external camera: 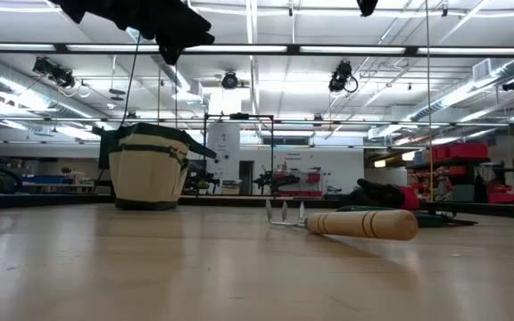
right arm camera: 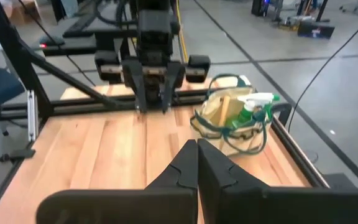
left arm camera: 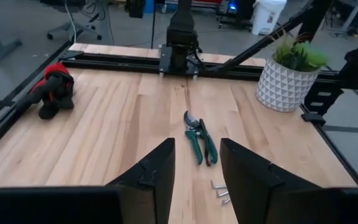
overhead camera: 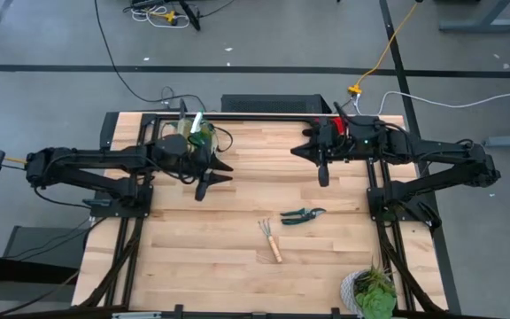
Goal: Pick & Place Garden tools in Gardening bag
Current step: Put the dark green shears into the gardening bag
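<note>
The beige gardening bag (overhead camera: pixel 197 133) stands upright at the table's far left. It holds a green white-handled spray bottle (right arm camera: pixel 253 106) and a wooden handle (right arm camera: pixel 224 107). My left gripper (overhead camera: pixel 217 180) is open and empty, above the table just right of the bag. My right gripper (overhead camera: pixel 296 151) is shut and empty just right of the table's centre, pointing left. Green-handled pruning shears (overhead camera: pixel 302 214) and a wooden-handled mini rake (overhead camera: pixel 270 239) lie flat mid-table. Red-and-black gloves (left arm camera: pixel 55 93) lie by the far edge, near the right arm.
A leafy plant in a white-grey pot (overhead camera: pixel 370 292) stands at the near right corner. A black rail (overhead camera: pixel 255 115) runs along the table's far edge. Bare wood (overhead camera: pixel 184 257) lies left of the rake.
</note>
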Robot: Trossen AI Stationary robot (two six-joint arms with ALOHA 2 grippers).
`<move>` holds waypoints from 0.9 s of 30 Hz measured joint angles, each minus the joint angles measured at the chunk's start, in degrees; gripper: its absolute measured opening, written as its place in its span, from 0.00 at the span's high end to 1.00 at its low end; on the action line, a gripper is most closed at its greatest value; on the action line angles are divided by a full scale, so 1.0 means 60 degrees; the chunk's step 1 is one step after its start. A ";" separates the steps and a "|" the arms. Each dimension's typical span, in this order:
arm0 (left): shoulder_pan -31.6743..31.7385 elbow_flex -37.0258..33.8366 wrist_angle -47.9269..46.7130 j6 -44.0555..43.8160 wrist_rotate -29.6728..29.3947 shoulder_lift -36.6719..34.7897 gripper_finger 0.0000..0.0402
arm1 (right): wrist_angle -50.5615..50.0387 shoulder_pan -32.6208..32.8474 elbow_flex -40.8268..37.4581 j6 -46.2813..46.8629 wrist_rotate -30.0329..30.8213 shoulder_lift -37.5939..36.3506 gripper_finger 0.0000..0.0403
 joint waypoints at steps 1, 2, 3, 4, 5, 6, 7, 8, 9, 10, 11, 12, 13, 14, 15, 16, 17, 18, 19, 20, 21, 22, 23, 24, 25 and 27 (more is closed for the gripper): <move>0.0000 0.0047 -0.0025 -0.0006 0.0001 0.0000 0.67 | -0.0070 0.0001 -0.0002 0.0000 0.0000 0.0000 1.00; 0.0000 0.0110 -0.0032 -0.0009 0.0001 0.0000 0.67 | -0.0112 -0.0002 0.0000 0.0000 0.0000 0.0000 1.00; 0.0000 0.0202 -0.0071 -0.0019 -0.0002 0.0000 0.67 | -0.0132 0.0001 0.0000 0.0000 0.0000 0.0000 1.00; 0.0004 0.0309 -0.0148 -0.0033 -0.0002 0.0000 0.67 | -0.0140 0.0001 -0.0001 0.0000 0.0000 0.0000 1.00; 0.0004 0.0459 -0.0339 -0.0035 -0.0005 0.0000 0.67 | -0.0137 0.0001 0.0000 0.0000 0.0000 0.0000 1.00; 0.0004 0.0642 -0.0569 -0.0016 -0.0024 0.0000 0.67 | -0.0141 0.0001 0.0000 0.0000 0.0000 0.0000 1.00; 0.0005 0.0846 -0.0823 0.0006 -0.0066 0.0000 0.67 | -0.0144 -0.0002 0.0000 0.0000 0.0000 0.0000 1.00; 0.0006 0.1054 -0.1111 0.0042 -0.0132 -0.0002 0.67 | -0.0191 0.0001 -0.0003 0.0001 0.0000 0.0000 1.00; 0.0007 0.1276 -0.1450 0.0078 -0.0207 -0.0002 0.67 | -0.0281 0.0000 0.0000 0.0000 0.0000 0.0000 1.00; 0.0004 0.1482 -0.1753 0.0087 -0.0262 -0.0004 0.67 | -0.0384 0.0000 0.0000 -0.0005 0.0000 0.0000 1.00; 0.0004 0.1678 -0.2011 0.0093 -0.0307 -0.0004 0.67 | -0.0480 0.0000 -0.0001 -0.0007 0.0000 0.0000 1.00; 0.0007 0.1856 -0.2232 0.0113 -0.0354 -0.0001 0.67 | -0.0572 -0.0001 0.0000 -0.0007 0.0000 0.0000 1.00; 0.0007 0.2030 -0.2417 0.0122 -0.0417 -0.0001 0.67 | -0.0655 0.0001 0.0000 -0.0008 0.0000 0.0000 1.00; 0.0007 0.2185 -0.2568 0.0122 -0.0455 0.0000 0.67 | -0.0706 0.0001 -0.0003 -0.0010 0.0000 0.0004 1.00; 0.0007 0.2317 -0.2700 0.0141 -0.0484 -0.0004 0.67 | -0.0724 -0.0002 -0.0003 -0.0011 0.0000 0.0015 1.00; 0.0007 0.2445 -0.2843 0.0233 -0.0517 0.0000 0.67 | -0.0736 0.0001 -0.0001 -0.0014 0.0000 0.0022 1.00; 0.0007 0.2575 -0.3009 0.0333 -0.0550 0.0000 0.67 | -0.0761 -0.0002 0.0000 -0.0014 0.0000 0.0026 1.00; 0.0007 0.2696 -0.3172 0.0462 -0.0592 0.0000 0.67 | -0.0767 -0.0001 -0.0001 -0.0018 -0.0003 0.0031 1.00; 0.0007 0.2801 -0.3247 0.0503 -0.0627 0.0000 0.67 | -0.0767 0.0001 0.0000 -0.0021 -0.0012 0.0051 1.00; 0.0007 0.2879 -0.3283 0.0504 -0.0669 0.0000 0.67 | -0.0777 0.0001 0.0000 -0.0017 -0.0017 0.0079 1.00; 0.0007 0.2927 -0.3328 0.0501 -0.0699 0.0000 0.67 | -0.0805 0.0001 0.0000 0.0002 -0.0020 0.0110 1.00; 0.0007 0.2951 -0.3369 0.0502 -0.0711 -0.0001 0.67 | -0.0839 0.0004 0.0000 0.0004 -0.0022 0.0152 1.00; 0.0007 0.2953 -0.3385 0.0501 -0.0718 0.0000 0.67 | -0.0848 0.0019 0.0000 0.0004 -0.0022 0.0194 1.00; 0.0007 0.2953 -0.3390 0.0501 -0.0722 0.0000 0.67 | -0.0860 0.0044 0.0000 0.0004 -0.0022 0.0231 1.00; 0.0007 0.2953 -0.3396 0.0501 -0.0727 0.0000 0.67 | -0.0888 0.0070 0.0000 0.0004 -0.0022 0.0278 1.00; 0.0007 0.2953 -0.3441 0.0501 -0.0728 0.0000 0.67 | -0.0960 0.0136 0.0000 0.0008 -0.0025 0.0382 1.00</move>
